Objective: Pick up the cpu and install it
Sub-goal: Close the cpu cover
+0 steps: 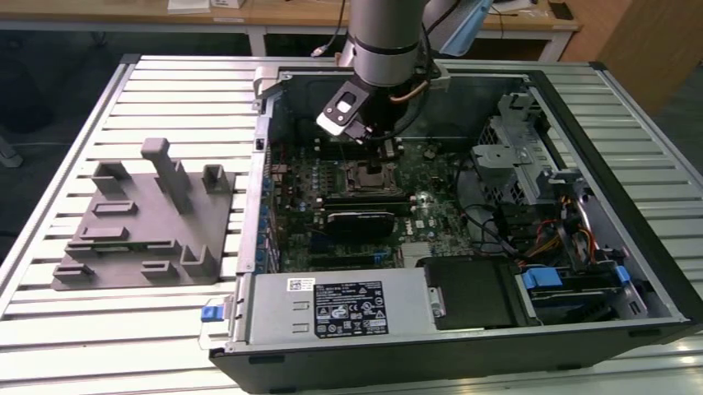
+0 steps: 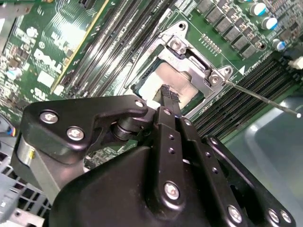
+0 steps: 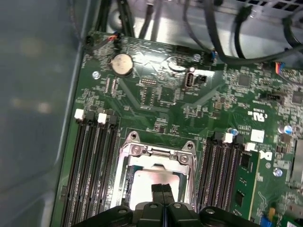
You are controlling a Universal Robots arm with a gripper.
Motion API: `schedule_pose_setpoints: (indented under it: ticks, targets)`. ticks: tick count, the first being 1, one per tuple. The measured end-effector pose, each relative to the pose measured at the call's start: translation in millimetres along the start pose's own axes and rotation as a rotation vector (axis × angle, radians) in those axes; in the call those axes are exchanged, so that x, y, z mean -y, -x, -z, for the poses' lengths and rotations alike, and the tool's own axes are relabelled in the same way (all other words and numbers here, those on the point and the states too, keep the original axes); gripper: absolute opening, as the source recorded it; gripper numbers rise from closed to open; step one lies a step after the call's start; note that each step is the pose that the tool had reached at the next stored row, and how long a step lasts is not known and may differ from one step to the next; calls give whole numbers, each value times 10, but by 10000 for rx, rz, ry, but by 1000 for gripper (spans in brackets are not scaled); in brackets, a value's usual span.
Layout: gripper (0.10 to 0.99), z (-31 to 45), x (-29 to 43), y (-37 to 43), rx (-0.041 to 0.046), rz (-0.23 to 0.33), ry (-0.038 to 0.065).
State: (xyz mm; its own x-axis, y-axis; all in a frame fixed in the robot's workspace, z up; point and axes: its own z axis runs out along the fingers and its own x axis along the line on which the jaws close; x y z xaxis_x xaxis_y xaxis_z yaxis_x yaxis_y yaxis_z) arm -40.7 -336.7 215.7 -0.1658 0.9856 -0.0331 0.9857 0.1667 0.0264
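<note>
gripper (image 3: 162, 189), fingertips closed together, poised directly over the cpu (image 3: 142, 182), which lies flat in the socket (image 3: 157, 152) toward the case's far side.

Arm (image 1: 384, 41) upright, wrist pointing down, fingers (image 3: 157, 193) pressed together

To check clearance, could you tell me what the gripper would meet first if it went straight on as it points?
Most likely the cpu: the gripper points down at its pale metal top, which lies in the socket frame on the motherboard. Whether they already touch is unclear.
</note>
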Motion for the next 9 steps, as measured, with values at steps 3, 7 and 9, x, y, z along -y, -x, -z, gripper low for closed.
schedule_pose_setpoints:
  ticks: [3, 7, 9]
  targets:
    - [106, 0, 0, 0, -9, 360, 12]
    - [106, 0, 0, 0, -20, 789, 25]
    - [106, -1, 0, 0, -26, 998, 33]
